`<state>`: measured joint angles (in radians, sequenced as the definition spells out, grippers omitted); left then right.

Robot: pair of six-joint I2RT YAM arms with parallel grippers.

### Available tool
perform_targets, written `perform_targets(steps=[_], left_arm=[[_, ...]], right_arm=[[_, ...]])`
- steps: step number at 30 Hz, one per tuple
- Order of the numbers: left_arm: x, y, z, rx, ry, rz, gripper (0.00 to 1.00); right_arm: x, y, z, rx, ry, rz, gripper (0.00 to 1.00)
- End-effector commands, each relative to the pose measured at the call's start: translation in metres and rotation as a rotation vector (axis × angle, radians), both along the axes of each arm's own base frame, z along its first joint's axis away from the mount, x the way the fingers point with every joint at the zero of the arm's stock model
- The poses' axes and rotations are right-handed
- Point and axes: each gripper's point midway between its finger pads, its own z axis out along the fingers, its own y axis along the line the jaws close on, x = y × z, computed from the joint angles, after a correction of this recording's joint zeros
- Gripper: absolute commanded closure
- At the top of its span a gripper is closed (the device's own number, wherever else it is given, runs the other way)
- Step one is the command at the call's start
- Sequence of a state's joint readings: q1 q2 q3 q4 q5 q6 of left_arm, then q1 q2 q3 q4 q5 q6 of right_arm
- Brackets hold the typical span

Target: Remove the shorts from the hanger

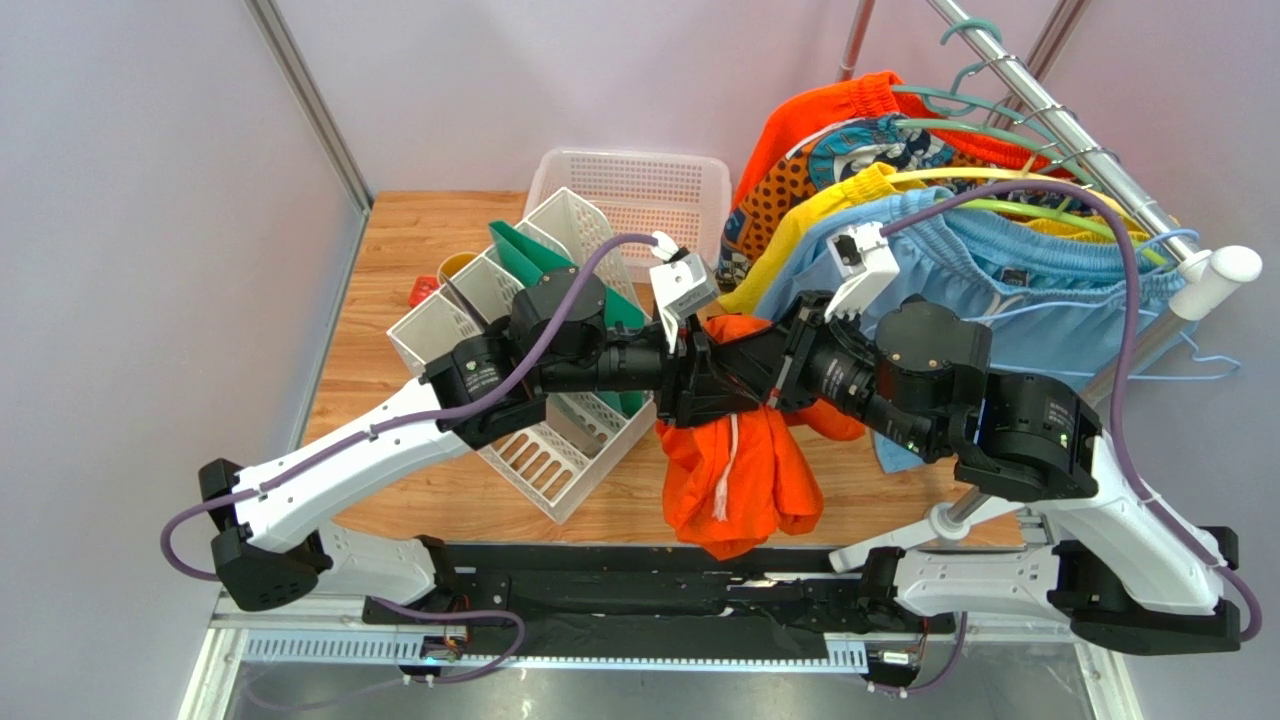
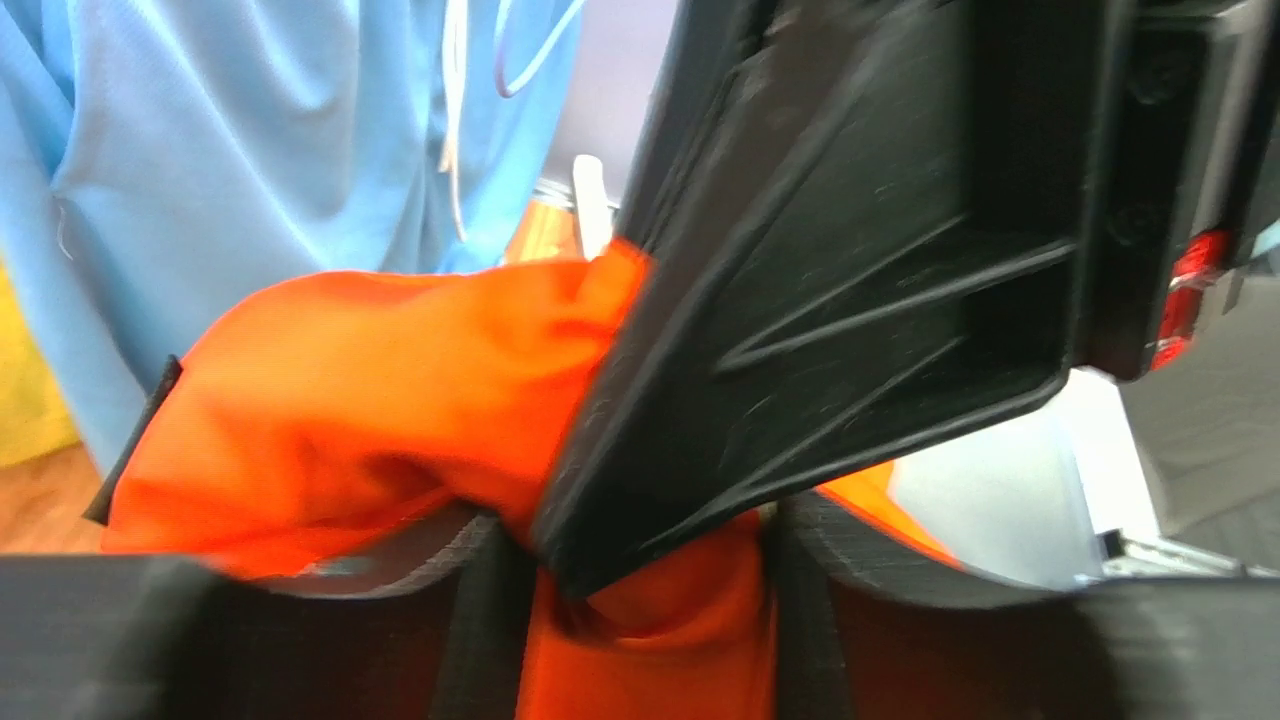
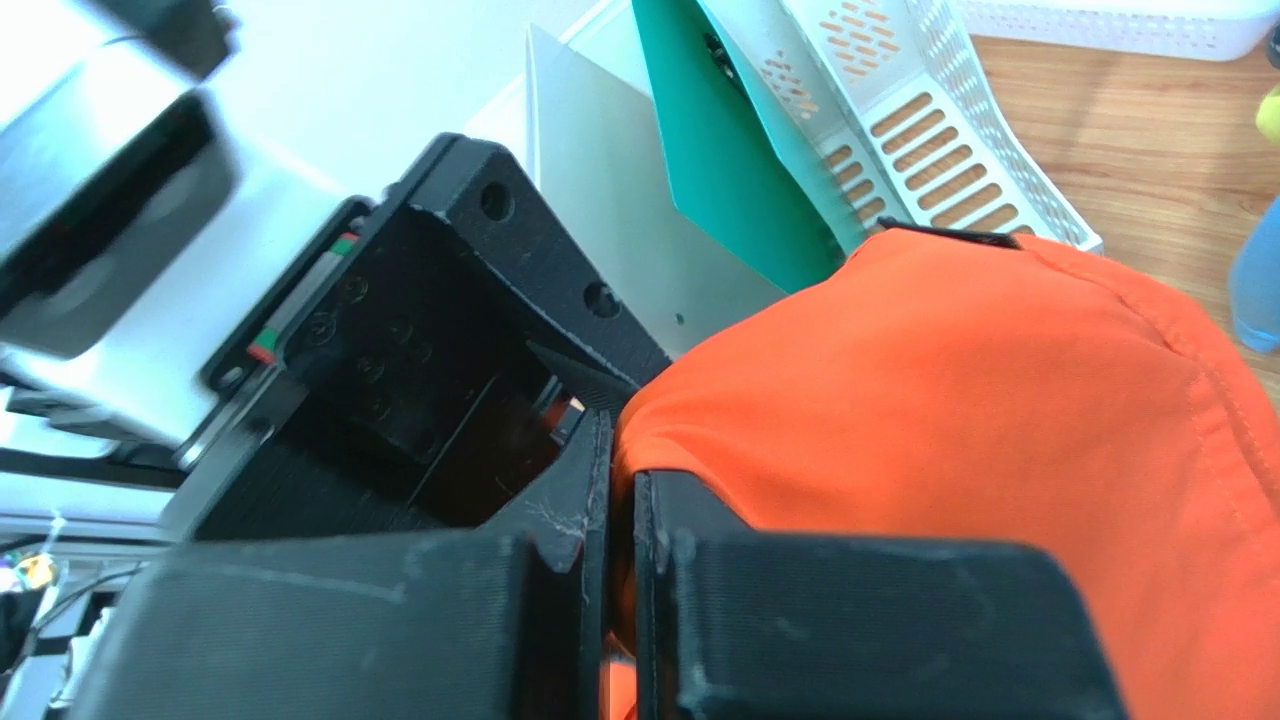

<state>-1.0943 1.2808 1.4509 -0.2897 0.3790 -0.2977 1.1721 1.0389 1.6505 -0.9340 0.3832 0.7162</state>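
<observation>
The orange shorts hang in a bunch between my two grippers, over the table's front middle, white drawstring dangling. My right gripper is shut on a fold of them. My left gripper meets it head-on, its half-open fingers closing around a wad of the same orange cloth, with the right gripper's tip right at them. The light blue shorts still hang from a hanger on the rail behind.
A yellow pair and a patterned pair hang on the same rail. A white file organizer with a green folder stands left of the grippers, a white basket behind it.
</observation>
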Motion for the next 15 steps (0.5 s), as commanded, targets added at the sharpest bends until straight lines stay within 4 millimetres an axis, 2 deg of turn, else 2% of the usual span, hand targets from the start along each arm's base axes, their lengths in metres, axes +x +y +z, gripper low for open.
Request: perform_targets(steps=[1, 2, 4, 5, 6, 8, 9, 10, 11, 12, 13, 14, 15], left_arm=[[-0.001, 0.000, 0.009, -0.039, -0.014, -0.013, 0.60], [0.000, 0.001, 0.009, -0.038, -0.011, -0.011, 0.79], [0.003, 0.004, 0.009, -0.037, -0.006, 0.012, 0.97], [0.003, 0.004, 0.009, -0.036, -0.007, 0.017, 1.00], [0.005, 0.006, 0.011, -0.042, -0.009, 0.025, 1.00], [0.010, 0.009, 0.012, -0.042, -0.012, 0.058, 1.00], [0.016, 0.013, 0.016, -0.047, -0.013, 0.100, 1.00], [0.021, 0.017, 0.021, -0.058, -0.014, 0.126, 1.00], [0.026, 0.020, 0.024, -0.062, -0.013, 0.153, 1.00], [0.031, 0.024, 0.028, -0.073, -0.007, 0.176, 1.00], [0.041, 0.029, 0.035, -0.086, -0.013, 0.210, 1.00], [0.045, 0.032, 0.038, -0.094, -0.016, 0.227, 1.00], [0.049, 0.034, 0.042, -0.102, -0.019, 0.239, 1.00]], right_arm=[[-0.007, 0.003, 0.067, 0.250, -0.066, 0.030, 1.00], [-0.007, 0.003, 0.068, 0.259, -0.068, 0.030, 1.00], [-0.008, 0.003, 0.074, 0.273, -0.075, 0.035, 1.00], [-0.008, 0.002, 0.075, 0.271, -0.079, 0.035, 1.00], [-0.007, 0.001, 0.076, 0.267, -0.084, 0.032, 0.92], [-0.006, -0.007, 0.077, 0.243, -0.088, 0.009, 0.67], [-0.003, -0.014, 0.069, 0.192, -0.090, -0.017, 0.46], [-0.002, -0.022, 0.074, 0.185, -0.098, -0.034, 0.40], [0.000, -0.027, 0.070, 0.156, -0.097, -0.054, 0.29], [0.002, -0.034, 0.068, 0.134, -0.099, -0.077, 0.27], [0.005, -0.046, 0.057, 0.078, -0.088, -0.121, 0.23], [0.004, -0.057, 0.062, 0.079, -0.096, -0.138, 0.18], [0.004, -0.064, 0.063, 0.073, -0.099, -0.158, 0.17]])
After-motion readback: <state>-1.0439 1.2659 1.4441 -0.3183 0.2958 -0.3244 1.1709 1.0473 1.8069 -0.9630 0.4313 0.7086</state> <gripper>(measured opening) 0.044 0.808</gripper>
